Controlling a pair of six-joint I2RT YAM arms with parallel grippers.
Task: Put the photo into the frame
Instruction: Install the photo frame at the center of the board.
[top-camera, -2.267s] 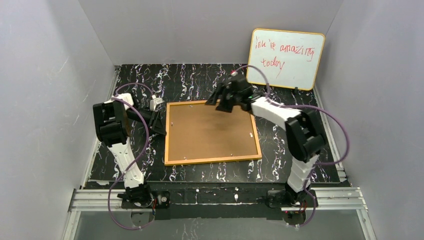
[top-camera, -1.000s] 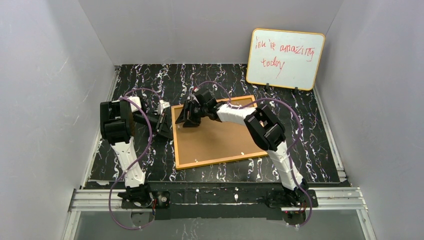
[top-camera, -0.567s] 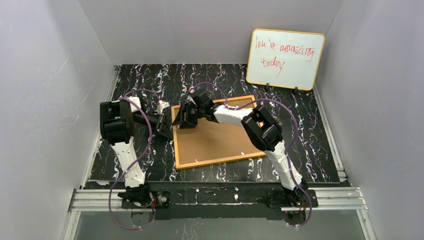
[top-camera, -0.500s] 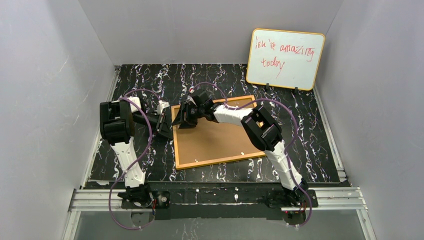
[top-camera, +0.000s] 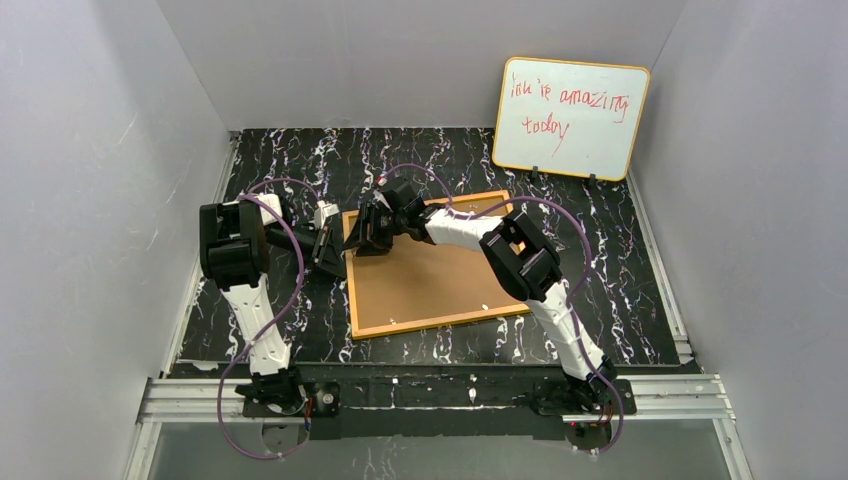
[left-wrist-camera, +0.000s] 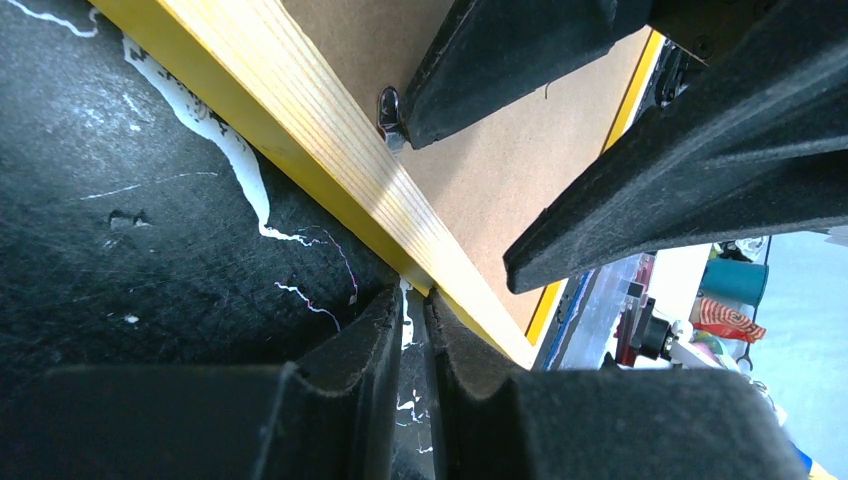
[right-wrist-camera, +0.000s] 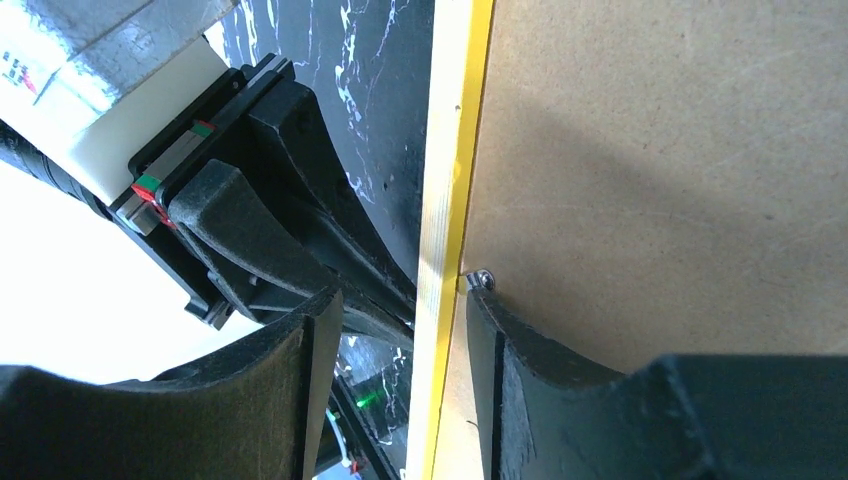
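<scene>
Here's the large rectangular picture frame with its thin yellow edge and orange-wood back rim (top-camera: 440, 322), lying back-up in the middle of the black, white-veined tabletop (top-camera: 300, 160), turned a little askew, with a plain brown backing board (top-camera: 440, 275) filling it. All the action is at the frame's left rim, near the far-left corner. The left arm (top-camera: 235, 250) reaches in from the left, and the left jaws are drawn almost together. From the left wrist camera there's only a sliver between the fingertips (left-wrist-camera: 370, 330), nothing gripped in it, and the tips sit right against the outer edge of the wooden rim (left-wrist-camera: 300, 130). The right arm (top-camera: 520, 262) stretches across the board from the right, and the right jaws stand part-way open, straddling that same rim (right-wrist-camera: 440, 200). One finger (right-wrist-camera: 270, 400) hangs outside the frame above the tabletop, clear of the wood. The other (right-wrist-camera: 520, 400) is down on the backing board, just beside a small metal tab (right-wrist-camera: 480, 280) at the rim's inner edge. The gap is wider than the rim, so the right jaws have hold of nothing. The two sets of fingers are close together across the rim. Far right, a yellow-edged whiteboard with red handwriting (top-camera: 570, 118) stands against the back wall.
</scene>
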